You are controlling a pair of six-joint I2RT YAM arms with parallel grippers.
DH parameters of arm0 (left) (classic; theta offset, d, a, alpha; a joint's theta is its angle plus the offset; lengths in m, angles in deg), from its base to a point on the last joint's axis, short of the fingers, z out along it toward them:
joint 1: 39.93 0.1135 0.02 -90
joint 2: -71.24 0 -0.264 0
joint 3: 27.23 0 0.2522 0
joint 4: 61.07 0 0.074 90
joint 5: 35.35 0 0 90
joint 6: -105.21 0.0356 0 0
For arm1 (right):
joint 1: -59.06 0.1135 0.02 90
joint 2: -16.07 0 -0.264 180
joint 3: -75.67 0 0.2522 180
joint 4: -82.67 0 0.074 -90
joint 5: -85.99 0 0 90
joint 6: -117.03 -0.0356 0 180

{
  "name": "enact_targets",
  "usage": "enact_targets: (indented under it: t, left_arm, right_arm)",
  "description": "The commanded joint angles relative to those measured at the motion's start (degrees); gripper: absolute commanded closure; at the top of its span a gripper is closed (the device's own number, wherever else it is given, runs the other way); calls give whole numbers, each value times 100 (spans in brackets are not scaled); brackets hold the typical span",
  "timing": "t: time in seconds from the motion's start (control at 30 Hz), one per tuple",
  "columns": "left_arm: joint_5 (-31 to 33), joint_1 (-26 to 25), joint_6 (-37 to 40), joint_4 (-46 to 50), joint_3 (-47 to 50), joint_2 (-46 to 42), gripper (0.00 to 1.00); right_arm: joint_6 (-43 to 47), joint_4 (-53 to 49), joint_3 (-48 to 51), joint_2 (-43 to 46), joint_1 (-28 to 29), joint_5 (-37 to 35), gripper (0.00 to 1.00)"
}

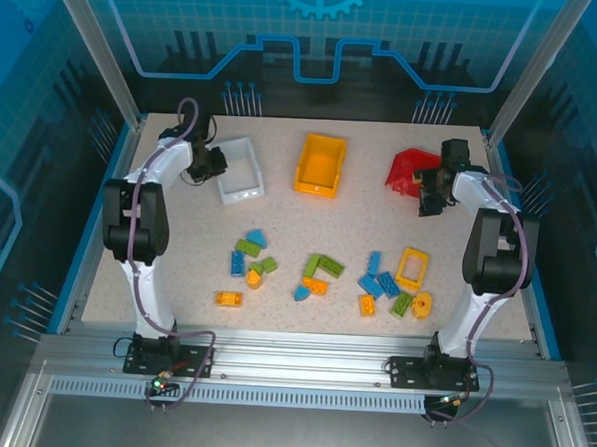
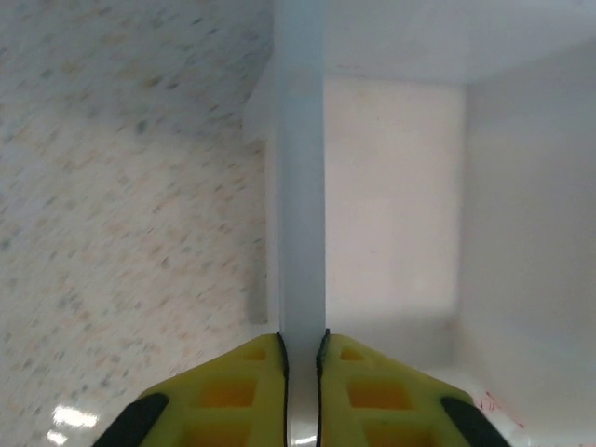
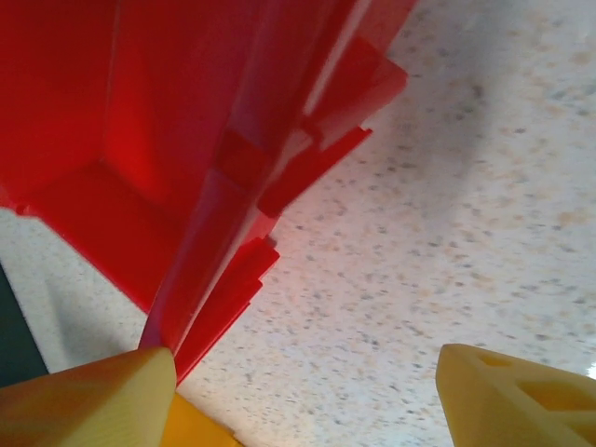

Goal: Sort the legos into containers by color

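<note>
The legos (image 1: 316, 275), blue, green and orange/yellow bricks, lie scattered across the near middle of the table; a yellow frame piece (image 1: 412, 268) is among them. The white bin (image 1: 243, 173) stands at the back left. My left gripper (image 1: 213, 165) is shut on its left wall (image 2: 300, 186), one finger inside and one outside. The yellow-orange bin (image 1: 320, 165) stands at the back centre. The red bin (image 1: 409, 171) sits tilted at the back right. My right gripper (image 1: 430, 193) is open beside it, and its left fingertip (image 3: 140, 382) is against the red bin's wall (image 3: 140, 121).
The speckled table (image 1: 379, 218) has bare room between the bins and the bricks. Blue side rails and metal posts border the table. Both arms reach up along the table's left and right sides.
</note>
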Motion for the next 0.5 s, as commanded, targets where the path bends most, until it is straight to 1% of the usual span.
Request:
enact_targets:
  t: [0.0,0.13,0.23,0.37,0.47]
  left_arm:
    - [-216,-104,550,142,-531,312,90]
    - [-225,-159,605,210,-861,566,91]
    - [-247,-194,605,177,-909,610,92]
    - [-343,-230,606,93,-955,669,92]
    - [-479,-257,605,84,-1094,780,92]
  right_arm:
    - [-166,-87,-306,-187,-72,-61,25]
    - [-57,-135,-474,-304,-84,-89,27]
    - [24,-135,-488,-166,-55,-95,27]
    - [-75,-204,-467,72,-2,-395,22]
    - [-174,-342,-659,-130,-72,-333,22]
